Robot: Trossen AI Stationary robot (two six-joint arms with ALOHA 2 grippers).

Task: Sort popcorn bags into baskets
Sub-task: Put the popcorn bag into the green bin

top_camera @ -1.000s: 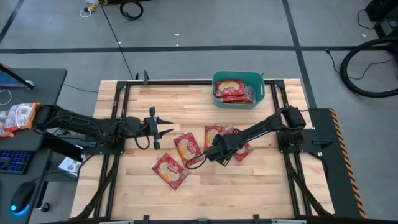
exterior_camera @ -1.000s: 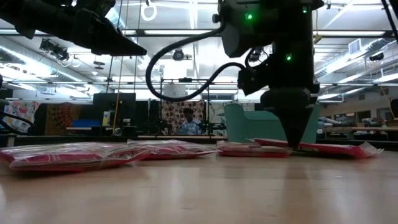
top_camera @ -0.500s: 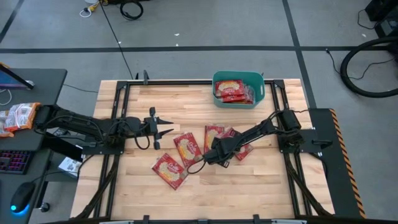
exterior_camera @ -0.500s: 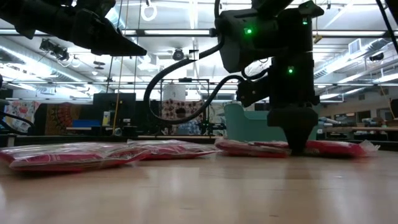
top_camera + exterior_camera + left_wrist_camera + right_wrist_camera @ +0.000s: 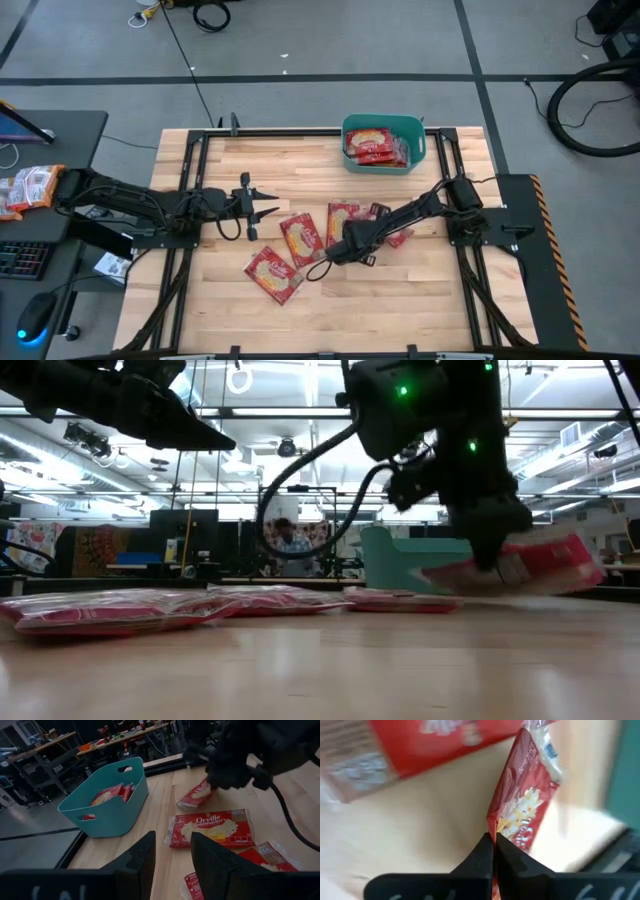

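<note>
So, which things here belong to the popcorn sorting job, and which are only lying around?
Job: flat red foil popcorn bags on the wooden table; lifted bag in right gripper; teal plastic basket, bags inside.

Lying about: orange-and-white packets, keyboard, mouse on side desk. Left gripper waits, open.

Robotics lab or workshop. Indicators: a wooden table (image 5: 320, 300) set in a black metal frame on a grey floor marked with tape lines (image 5: 470, 45); loose cables (image 5: 210, 15); a side desk carrying a keyboard (image 5: 20, 258) and mouse (image 5: 33, 318); ceiling strip lights (image 5: 290, 412); cluttered workbenches (image 5: 100, 740); a person (image 5: 290, 545) in the background.
</note>
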